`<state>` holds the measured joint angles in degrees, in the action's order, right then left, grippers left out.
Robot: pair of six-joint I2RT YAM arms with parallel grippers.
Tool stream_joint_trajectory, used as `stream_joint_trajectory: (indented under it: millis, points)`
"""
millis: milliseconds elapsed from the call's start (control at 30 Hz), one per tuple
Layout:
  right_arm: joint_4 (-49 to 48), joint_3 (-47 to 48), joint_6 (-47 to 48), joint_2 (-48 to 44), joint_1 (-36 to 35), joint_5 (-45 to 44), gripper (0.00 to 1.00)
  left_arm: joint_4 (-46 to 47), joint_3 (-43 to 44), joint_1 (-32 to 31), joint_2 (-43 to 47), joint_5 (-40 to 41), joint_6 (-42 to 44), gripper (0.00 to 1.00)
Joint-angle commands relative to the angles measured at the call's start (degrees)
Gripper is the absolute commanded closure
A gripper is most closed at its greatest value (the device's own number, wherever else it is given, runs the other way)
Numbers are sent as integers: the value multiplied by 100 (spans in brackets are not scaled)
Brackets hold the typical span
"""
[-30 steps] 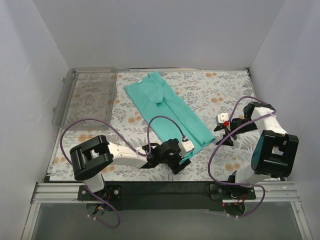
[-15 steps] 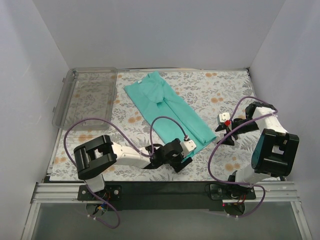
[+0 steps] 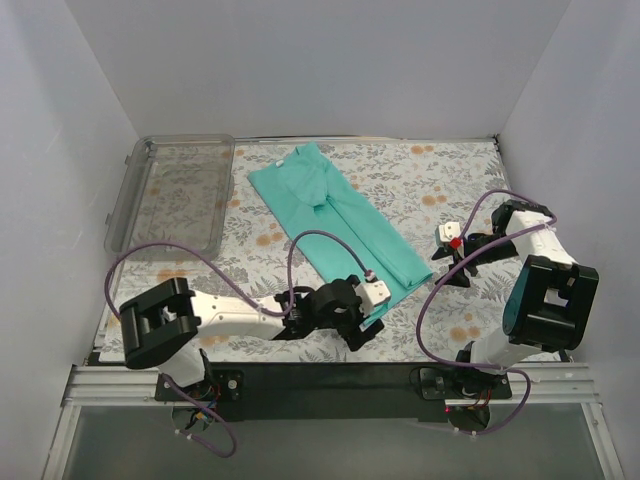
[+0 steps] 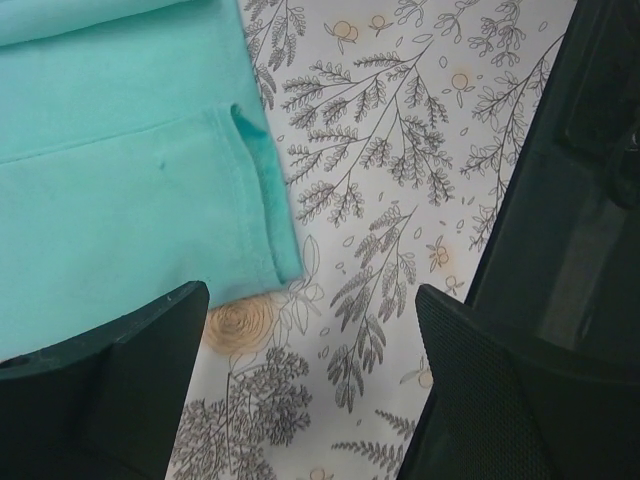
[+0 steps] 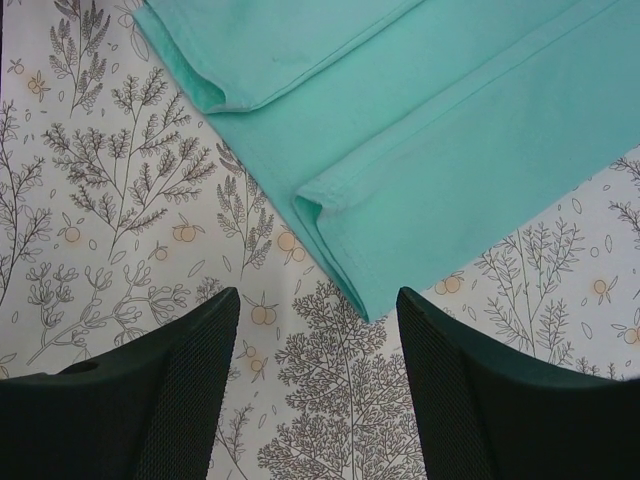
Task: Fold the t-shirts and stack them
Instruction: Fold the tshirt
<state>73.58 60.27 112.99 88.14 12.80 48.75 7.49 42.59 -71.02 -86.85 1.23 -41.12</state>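
One teal-green t-shirt (image 3: 335,220) lies folded into a long strip, running diagonally from the back centre toward the front right of the floral tablecloth. My left gripper (image 3: 362,325) hovers at the strip's near hem corner. In the left wrist view that hem corner (image 4: 285,265) sits just ahead of the open left gripper (image 4: 310,400), with only tablecloth between the fingers (image 4: 110,380). My right gripper (image 3: 450,272) sits by the strip's right hem corner. The right wrist view shows the layered hem corner (image 5: 362,305) pointing into the gap of the open right gripper (image 5: 315,400).
A clear plastic bin (image 3: 125,200) stands at the back left, with nothing visible in it. White walls close off three sides. Purple cables loop from both arms over the tablecloth (image 3: 440,180). A black rail runs along the near table edge.
The left arm's elbow has swung left and lower, while its gripper stays by the near hem corner. The right arm has barely moved. The shirt lies as before.
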Motion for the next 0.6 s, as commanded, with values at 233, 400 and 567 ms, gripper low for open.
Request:
stream_joint_trajectory:
  millis: [233,400,567]
  points:
    - [148,222,171,63,126,-41,41,-467,891,-17,-1360,403,219,26]
    - [157,125,188,81,144,-6,42,-564,997,1,-1537,720,228,34]
    - [156,20,311,116,144,3,42,-634,936,18,-1590,799,193,65]
